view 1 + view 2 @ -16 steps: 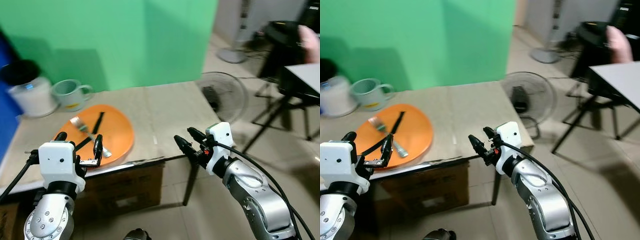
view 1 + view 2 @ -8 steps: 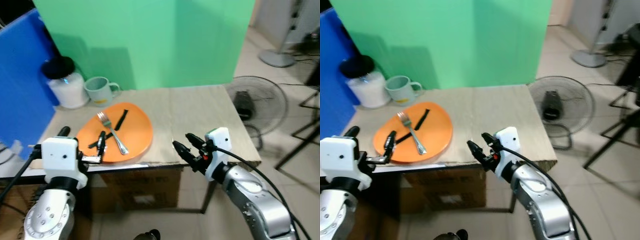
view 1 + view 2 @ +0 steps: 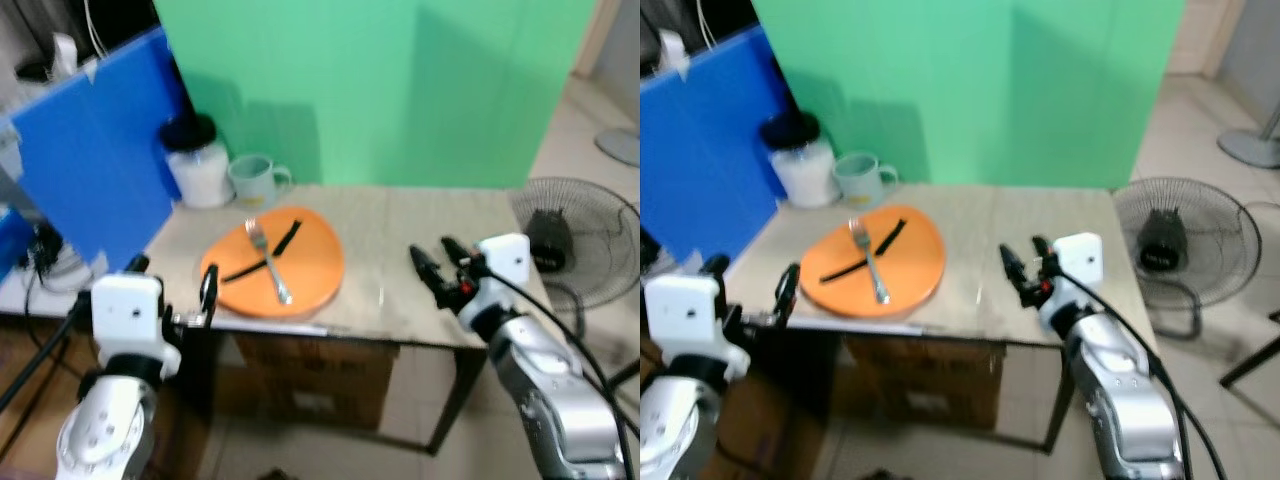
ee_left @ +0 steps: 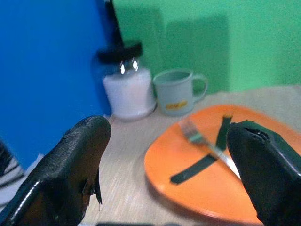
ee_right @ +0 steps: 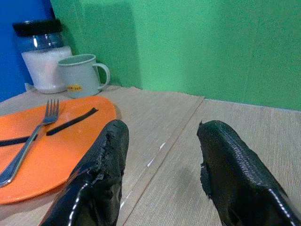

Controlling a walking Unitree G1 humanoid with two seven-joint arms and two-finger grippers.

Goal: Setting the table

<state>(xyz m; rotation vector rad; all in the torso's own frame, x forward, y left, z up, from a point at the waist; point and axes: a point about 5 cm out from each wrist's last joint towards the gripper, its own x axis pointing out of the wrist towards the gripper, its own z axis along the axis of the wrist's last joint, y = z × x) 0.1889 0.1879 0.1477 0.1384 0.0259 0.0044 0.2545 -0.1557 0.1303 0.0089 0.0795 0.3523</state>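
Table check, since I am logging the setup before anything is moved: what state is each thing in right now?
Orange plate: flat on the table, holding cutlery.
Fork: lying on the plate, tines toward the mug.
Black strip: lying on the plate, crossed under the fork.
Mug: upright, behind the plate.
Jar: upright, black lid on.
Left tool: open, empty, off the table's front edge.
Right tool: open, empty, over the table.

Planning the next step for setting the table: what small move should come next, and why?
Probably ease the left gripper forward toward the plate. It hangs open at the table's near edge, short of the plate, where the fork lies. The right gripper, also open, hovers over bare table beside the plate.
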